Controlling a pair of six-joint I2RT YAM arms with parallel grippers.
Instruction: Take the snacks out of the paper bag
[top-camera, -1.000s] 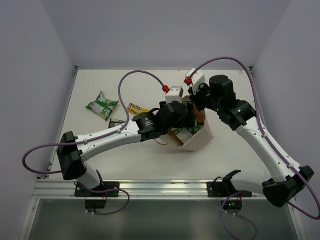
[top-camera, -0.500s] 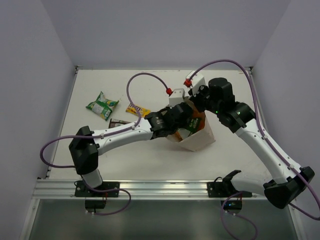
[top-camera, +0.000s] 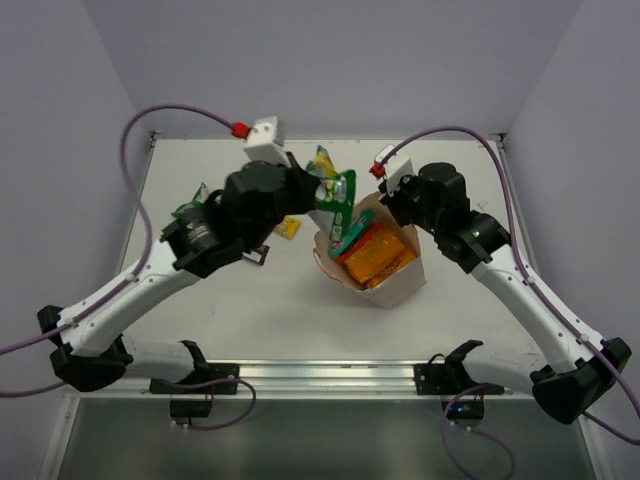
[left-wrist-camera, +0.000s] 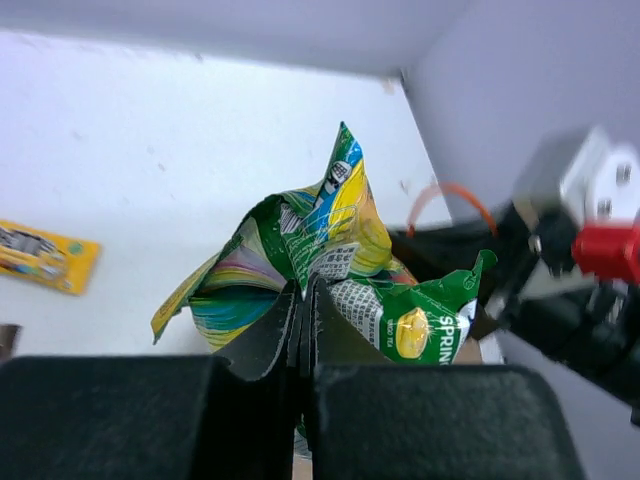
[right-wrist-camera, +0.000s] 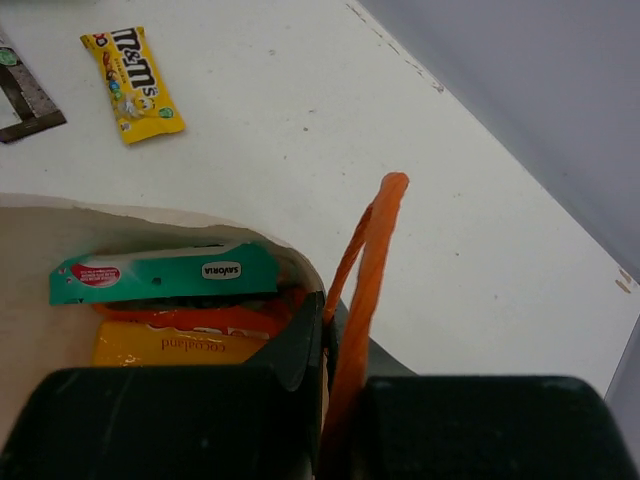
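Note:
My left gripper (top-camera: 310, 190) (left-wrist-camera: 303, 290) is shut on a crumpled green-white snack pouch (top-camera: 335, 195) (left-wrist-camera: 335, 235), held in the air just above and left of the paper bag's mouth. The beige paper bag (top-camera: 400, 285) stands in the middle of the table. My right gripper (top-camera: 388, 208) (right-wrist-camera: 335, 310) is shut on its rim (right-wrist-camera: 150, 215), by the orange string handle (right-wrist-camera: 370, 250). Inside the bag lie a teal pouch (right-wrist-camera: 165, 272) (top-camera: 350, 238), orange bags (top-camera: 375, 252) (right-wrist-camera: 200, 318) and a yellow bar (right-wrist-camera: 170, 345).
On the table left of the bag lie a yellow M&M's packet (right-wrist-camera: 130, 80) (left-wrist-camera: 45, 257) (top-camera: 288, 228), a dark brown bar (right-wrist-camera: 25, 95) and a green-white pouch (top-camera: 198, 208), the last partly behind my left arm. Purple walls enclose the table.
My left gripper, open inside the bag a second ago, shut on the green pouch and rose up and left with it. The right gripper kept its hold on the rim.

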